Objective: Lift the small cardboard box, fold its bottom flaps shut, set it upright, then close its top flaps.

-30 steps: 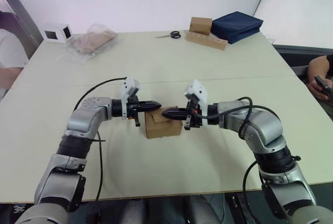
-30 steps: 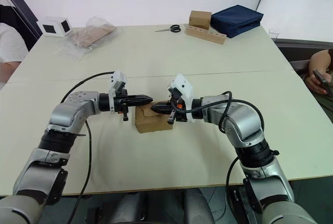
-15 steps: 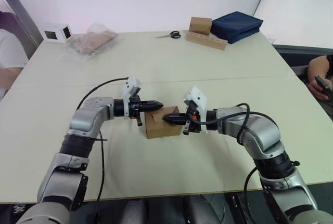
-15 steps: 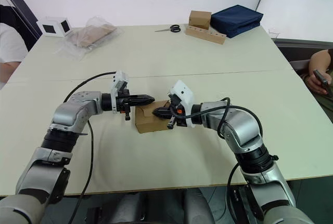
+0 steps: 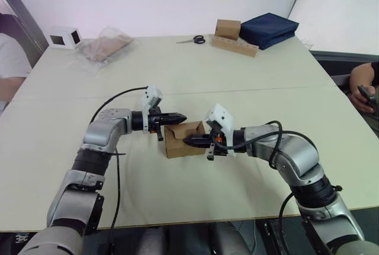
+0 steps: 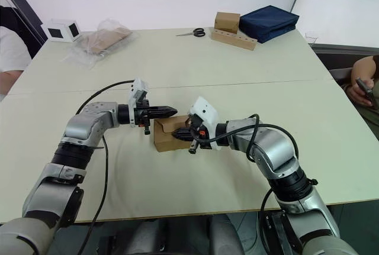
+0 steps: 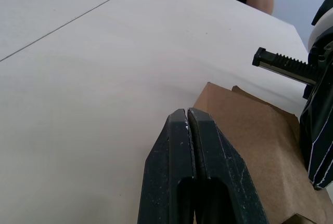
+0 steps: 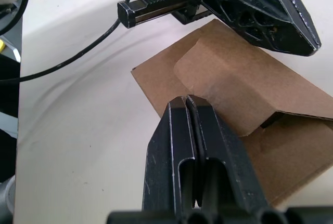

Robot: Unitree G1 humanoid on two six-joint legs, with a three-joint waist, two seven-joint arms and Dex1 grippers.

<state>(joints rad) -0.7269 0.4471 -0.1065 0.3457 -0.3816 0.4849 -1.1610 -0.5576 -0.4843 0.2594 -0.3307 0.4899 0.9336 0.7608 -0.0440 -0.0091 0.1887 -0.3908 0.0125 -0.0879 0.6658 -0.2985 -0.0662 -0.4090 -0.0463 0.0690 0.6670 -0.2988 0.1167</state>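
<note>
The small cardboard box [image 5: 177, 141] stands on the table between my two arms, with a top flap [image 8: 229, 81] bent down over its opening. My left gripper [image 5: 182, 118] is shut and reaches in from the left, its tips just over the box's far top edge [image 7: 229, 99]. My right gripper [image 5: 188, 141] is shut too and comes from the right, low across the box's near side. Its tips [image 8: 185, 101] lie at the edge of the bent flap. Neither gripper holds the box.
At the back of the table are a white cube with dark windows [image 5: 64, 37], a plastic bag [image 5: 106, 44], scissors [image 5: 193, 40], a taller brown box on a cardboard strip [image 5: 230, 31] and a navy bag [image 5: 270, 29]. A person sits at each side [image 5: 9, 60] [image 5: 365, 82].
My right gripper has moved left and down, from above the box's right top edge to its near side. My left gripper has edged slightly toward the box. The box has stayed put.
</note>
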